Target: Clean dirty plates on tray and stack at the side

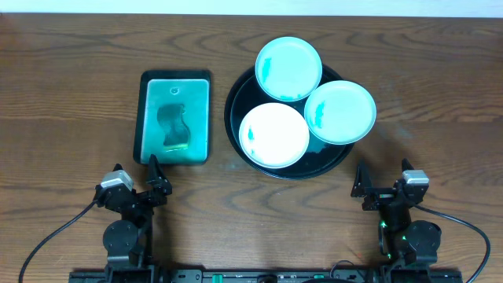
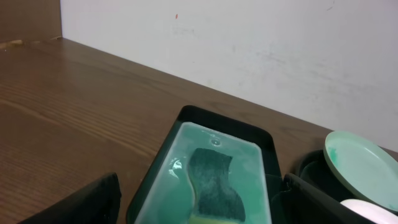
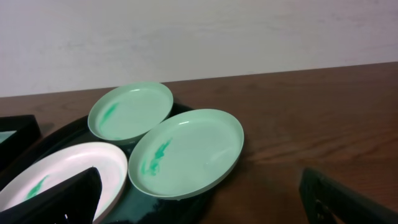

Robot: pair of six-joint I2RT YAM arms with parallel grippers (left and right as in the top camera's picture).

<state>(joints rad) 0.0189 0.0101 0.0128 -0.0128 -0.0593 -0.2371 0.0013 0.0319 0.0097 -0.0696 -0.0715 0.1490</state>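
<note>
The dark wood-grain desk (image 1: 78, 79) carried everything, and its bare stretches to the left and right of the things held no stack of plates. By that showing, the task stood at its start: nothing cleaned, nothing stacked.

The round black tray (image 1: 322, 163) sat right of centre with all three dirty plates in it. To its left, just beside it but apart, lay a rectangular teal tray (image 1: 144, 118) of pale liquid.

The near plate (image 1: 273, 135), the whitest of the three, lay in the tray's near left part with a green smear at its left edge. The right plate (image 1: 339, 112) overhung the tray's right rim and bore a smear on its left side. The far plate (image 1: 288, 69) overhung the far rim, smeared along its left and near edges. The three crowded together, edges touching or overlapping; from the right wrist view the right and far plates seemed tilted on the rim. All three were left to be wiped and set aside.

A dark sponge (image 1: 176, 126) lay in the teal tray, untouched.

The left tool (image 1: 135, 167) waited at the near edge, just short of the teal tray, its jaws spread wide and holding nothing. The right tool (image 1: 383, 169) sat near and right of the black tray, likewise wide apart, empty and clear of the plates.
</note>
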